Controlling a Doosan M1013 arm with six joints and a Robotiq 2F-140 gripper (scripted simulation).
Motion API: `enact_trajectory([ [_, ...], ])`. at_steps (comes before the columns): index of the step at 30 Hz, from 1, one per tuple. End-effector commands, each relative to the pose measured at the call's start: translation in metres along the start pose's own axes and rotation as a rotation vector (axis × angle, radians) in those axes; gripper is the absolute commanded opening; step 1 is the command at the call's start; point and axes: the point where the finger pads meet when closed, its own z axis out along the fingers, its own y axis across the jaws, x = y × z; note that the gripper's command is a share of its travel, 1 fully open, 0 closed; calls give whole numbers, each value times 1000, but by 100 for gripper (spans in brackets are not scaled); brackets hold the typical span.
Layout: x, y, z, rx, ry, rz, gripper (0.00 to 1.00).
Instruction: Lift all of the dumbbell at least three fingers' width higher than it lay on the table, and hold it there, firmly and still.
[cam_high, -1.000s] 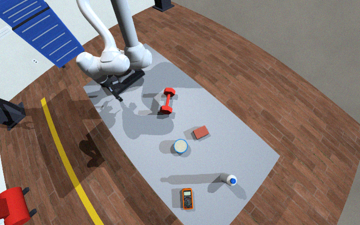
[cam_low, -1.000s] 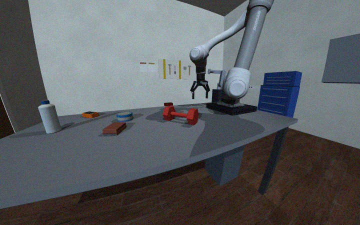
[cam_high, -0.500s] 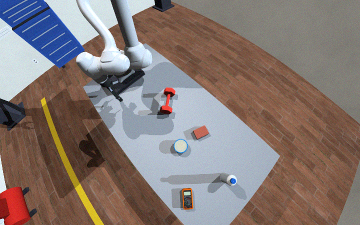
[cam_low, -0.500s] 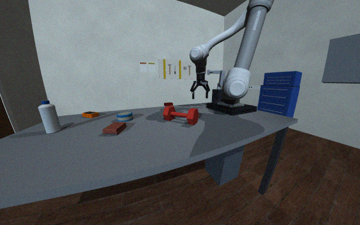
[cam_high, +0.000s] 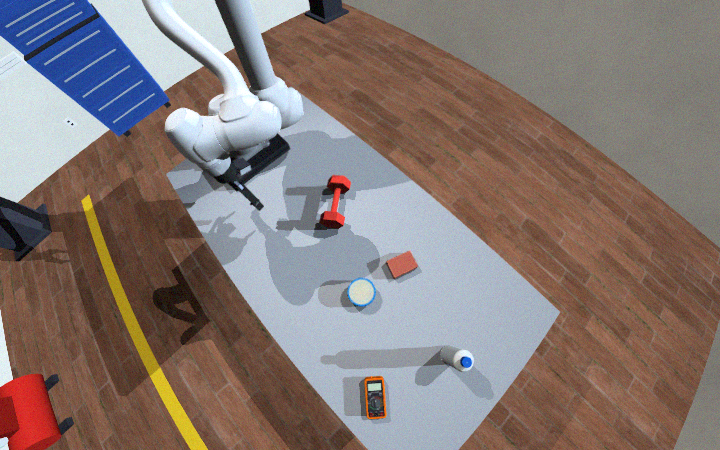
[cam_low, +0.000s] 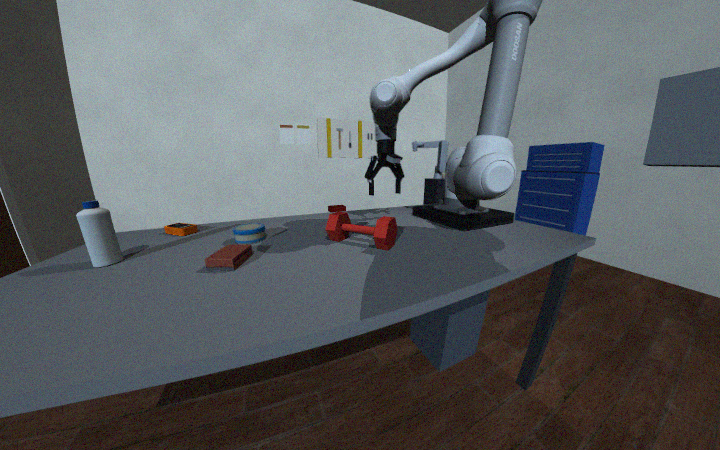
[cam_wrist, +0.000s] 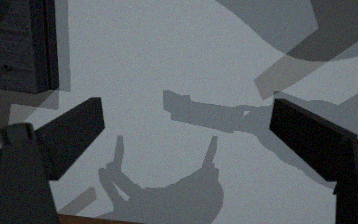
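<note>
The white arm rises from its dark base plate at the far end of the grey worktop, bends over at a high elbow and drops its wrist straight down, so the hand hangs well above the surface with its black fingers pointing at the worktop. The hand is spread to its full width and nothing sits between the fingers; in the wrist view only bare grey surface and the hand's own forked shadow lie between the two dark pads. The red dumbbell lies flat on the worktop, below the hand and off to one side of it, untouched, with its bar roughly level and both hexagonal ends resting on the surface. In the top view the hand is near the worktop's long edge on the side of the yellow floor stripe, and the dumbbell sits further in from that edge. Beyond the dumbbell, farther from the hand, come a red-brown block and a blue-rimmed round tin, apart from each other and from the dumbbell. An orange multimeter and a white bottle with a blue cap stand well away at the opposite end. A blue cabinet stands behind the arm's base.
</note>
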Motion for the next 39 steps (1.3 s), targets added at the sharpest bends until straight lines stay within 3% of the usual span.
enact_trajectory([
  [1,4,21,-3,4,-2,-34,100],
  [3,17,55,-7,4,-3,-99,100],
  [12,65,134,-15,3,-4,-252,100],
  [16,95,168,-17,3,-4,-321,100],
  [18,95,168,-17,3,-4,-321,100],
  [19,114,186,-18,3,-4,-361,100],
  [26,174,231,-18,2,-4,-468,100],
  [31,215,255,-18,2,-4,-532,100],
  [39,218,256,-9,2,-4,-537,100],
])
